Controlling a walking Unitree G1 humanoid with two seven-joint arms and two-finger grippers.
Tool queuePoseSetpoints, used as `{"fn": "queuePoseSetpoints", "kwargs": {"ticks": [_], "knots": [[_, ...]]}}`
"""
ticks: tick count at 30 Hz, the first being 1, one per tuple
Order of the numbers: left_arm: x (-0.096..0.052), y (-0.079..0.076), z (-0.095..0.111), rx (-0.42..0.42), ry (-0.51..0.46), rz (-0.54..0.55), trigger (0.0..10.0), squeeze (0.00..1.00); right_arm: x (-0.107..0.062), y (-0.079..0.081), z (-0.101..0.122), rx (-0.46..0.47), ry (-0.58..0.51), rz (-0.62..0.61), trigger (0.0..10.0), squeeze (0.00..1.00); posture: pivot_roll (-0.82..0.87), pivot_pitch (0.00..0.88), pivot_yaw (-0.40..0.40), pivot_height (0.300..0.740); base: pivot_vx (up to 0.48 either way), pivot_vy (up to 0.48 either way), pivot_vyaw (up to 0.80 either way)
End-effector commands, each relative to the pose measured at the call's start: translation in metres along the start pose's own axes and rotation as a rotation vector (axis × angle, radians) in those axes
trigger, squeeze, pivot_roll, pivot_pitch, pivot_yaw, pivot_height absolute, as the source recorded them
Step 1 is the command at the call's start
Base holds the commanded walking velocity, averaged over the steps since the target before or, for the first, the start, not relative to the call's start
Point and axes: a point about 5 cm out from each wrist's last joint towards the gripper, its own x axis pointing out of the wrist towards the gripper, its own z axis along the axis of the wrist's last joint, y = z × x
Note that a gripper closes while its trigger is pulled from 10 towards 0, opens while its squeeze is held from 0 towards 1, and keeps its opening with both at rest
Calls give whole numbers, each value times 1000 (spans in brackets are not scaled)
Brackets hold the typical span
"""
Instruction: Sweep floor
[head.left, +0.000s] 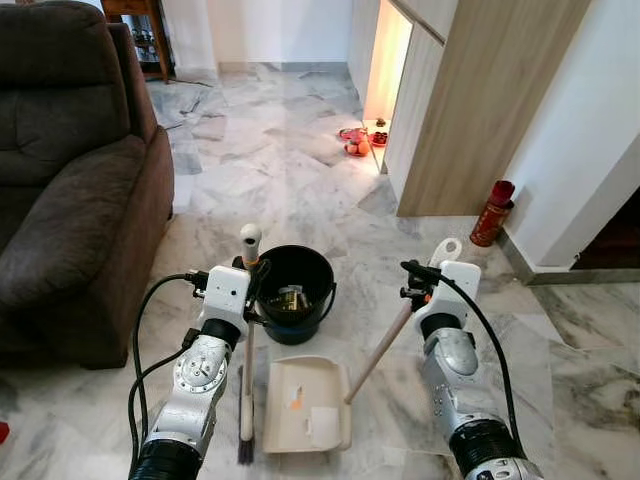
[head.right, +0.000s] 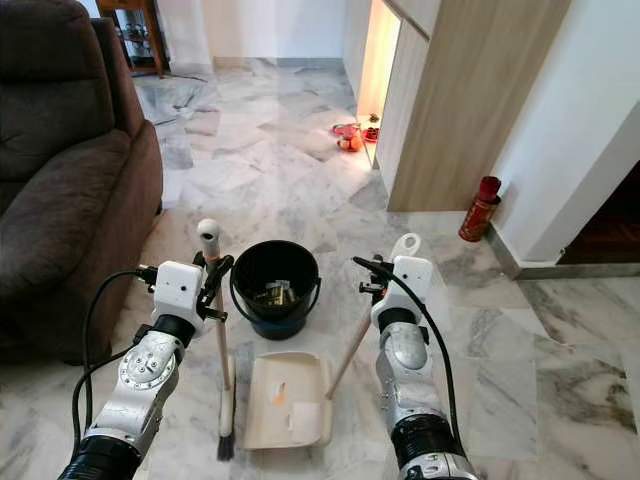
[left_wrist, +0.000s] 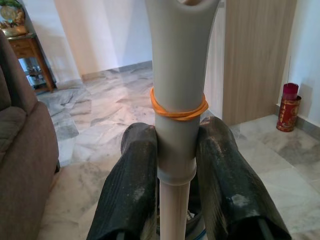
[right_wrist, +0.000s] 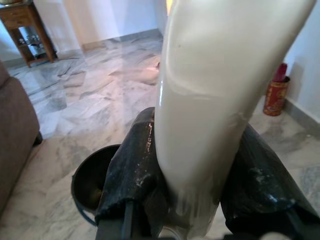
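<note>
My left gripper (head.left: 253, 275) is shut on the grey top grip of an upright broom (head.left: 246, 380), whose dark bristles touch the marble floor. In the left wrist view both black fingers (left_wrist: 135, 195) clamp that grip (left_wrist: 176, 75) just below an orange rubber band. My right gripper (head.left: 420, 277) is shut on the white handle (right_wrist: 220, 80) of a cream dustpan (head.left: 305, 403), which lies flat on the floor between my arms with bits of paper and debris in it. A black bucket (head.left: 292, 291) holding some rubbish stands just beyond the pan.
A dark brown sofa (head.left: 70, 170) fills the left side. A wooden cabinet (head.left: 480, 100) and white wall stand to the right, with a red canister (head.left: 492, 212) at the wall's foot. Small red items (head.left: 355, 142) lie by the lit gap. Open marble floor stretches ahead.
</note>
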Motion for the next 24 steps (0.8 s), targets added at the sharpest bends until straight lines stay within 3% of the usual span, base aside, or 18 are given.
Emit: {"fn": "queuePoseSetpoints", "kwargs": {"ticks": [1, 14, 24], "knots": [[3, 0, 7, 35, -33, -12, 10000, 0, 5, -1, 16, 5, -75, -5, 10000, 0, 115, 0, -40, 740, 0, 0, 0], [2, 1, 5, 48, -23, -20, 10000, 0, 2, -2, 29, 33, -135, -4, 10000, 0, 117, 0, -35, 740, 0, 0, 0], [3, -2, 5, 53, -21, -36, 10000, 0, -15, -1, 38, 54, -173, 7, 10000, 0, 108, 0, -27, 740, 0, 0, 0]]}}
